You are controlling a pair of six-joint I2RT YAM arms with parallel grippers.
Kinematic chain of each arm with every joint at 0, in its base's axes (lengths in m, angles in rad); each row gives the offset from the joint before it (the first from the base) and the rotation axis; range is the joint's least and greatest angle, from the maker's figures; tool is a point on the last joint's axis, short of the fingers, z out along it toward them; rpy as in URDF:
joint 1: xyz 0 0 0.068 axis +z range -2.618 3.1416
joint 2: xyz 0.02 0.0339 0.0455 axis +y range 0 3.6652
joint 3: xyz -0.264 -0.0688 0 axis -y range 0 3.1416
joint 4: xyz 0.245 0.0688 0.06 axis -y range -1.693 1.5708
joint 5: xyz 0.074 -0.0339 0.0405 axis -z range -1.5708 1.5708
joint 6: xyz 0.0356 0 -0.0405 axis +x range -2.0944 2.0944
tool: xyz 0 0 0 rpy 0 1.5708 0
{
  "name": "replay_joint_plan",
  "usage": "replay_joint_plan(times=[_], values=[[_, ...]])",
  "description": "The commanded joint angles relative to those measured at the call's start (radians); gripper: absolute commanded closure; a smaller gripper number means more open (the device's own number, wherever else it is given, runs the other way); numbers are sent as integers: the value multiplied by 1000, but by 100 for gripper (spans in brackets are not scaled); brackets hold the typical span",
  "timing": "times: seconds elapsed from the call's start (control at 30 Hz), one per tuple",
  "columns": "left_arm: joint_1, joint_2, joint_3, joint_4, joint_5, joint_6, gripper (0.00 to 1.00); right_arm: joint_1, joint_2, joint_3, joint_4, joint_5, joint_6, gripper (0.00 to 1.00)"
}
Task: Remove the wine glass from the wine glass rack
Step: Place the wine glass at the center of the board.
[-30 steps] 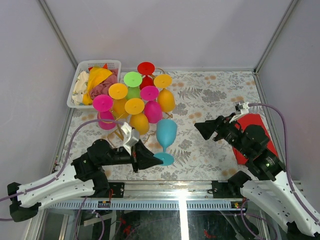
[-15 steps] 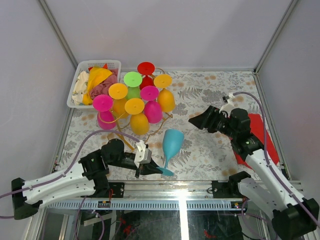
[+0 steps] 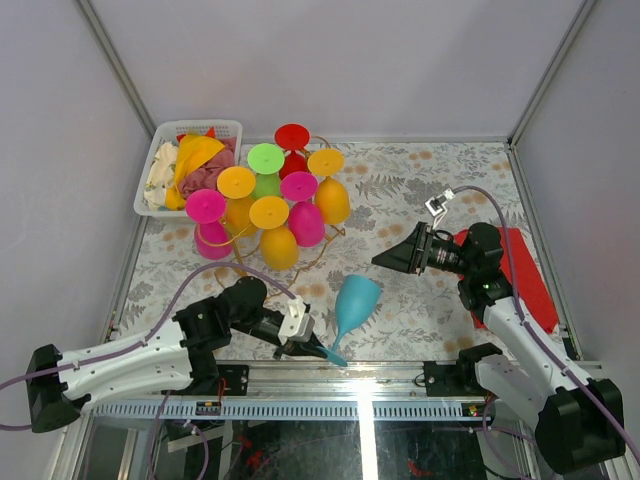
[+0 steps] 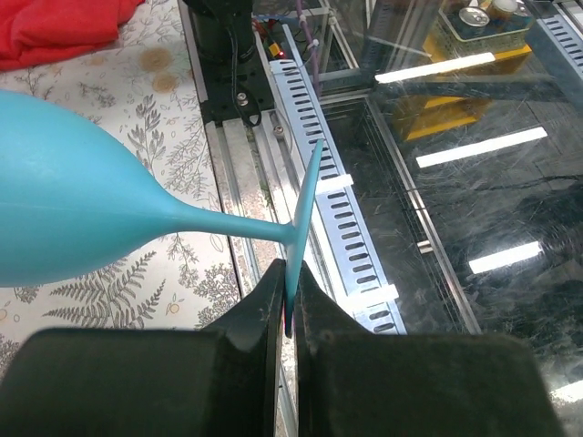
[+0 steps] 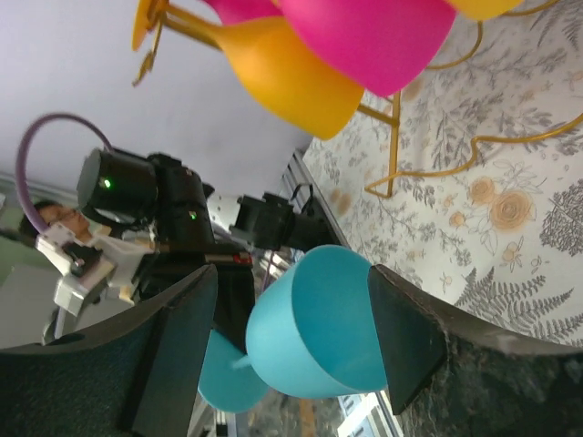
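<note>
A turquoise wine glass [image 3: 357, 300] hangs tilted over the table's front, its bowl up and to the right, clear of the gold wire wine glass rack [image 3: 325, 245]. My left gripper [image 3: 310, 343] is shut on the rim of its flat foot [image 4: 305, 218], which is pinched edge-on between the black fingers [image 4: 264, 319]. My right gripper [image 3: 388, 260] stands open just right of the bowl and points at it. In the right wrist view the bowl's open mouth [image 5: 319, 328] shows between the spread fingers [image 5: 401, 332], not touched. Several coloured glasses [image 3: 268, 212] hang on the rack.
A white basket [image 3: 158, 152] of cloths stands at the back left beside the rack. A red cloth [image 3: 520, 270] lies under the right arm. The slotted metal rail [image 3: 380, 378] runs along the table's front edge, right below the held glass.
The left arm has carried the turquoise glass toward the front and tipped it over. The right arm has swung left, bringing its open fingers up to the bowl.
</note>
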Motion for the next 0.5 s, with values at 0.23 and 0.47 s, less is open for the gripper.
replay_joint_plan(times=[0.23, 0.47], values=[[-4, -55, -23, 84, -4, 86, 100, 197, 6, 123, -189, -92, -210, 38], [-5, -77, -38, 78, -53, 87, 100, 258, 18, 142, -183, -122, -229, 54]])
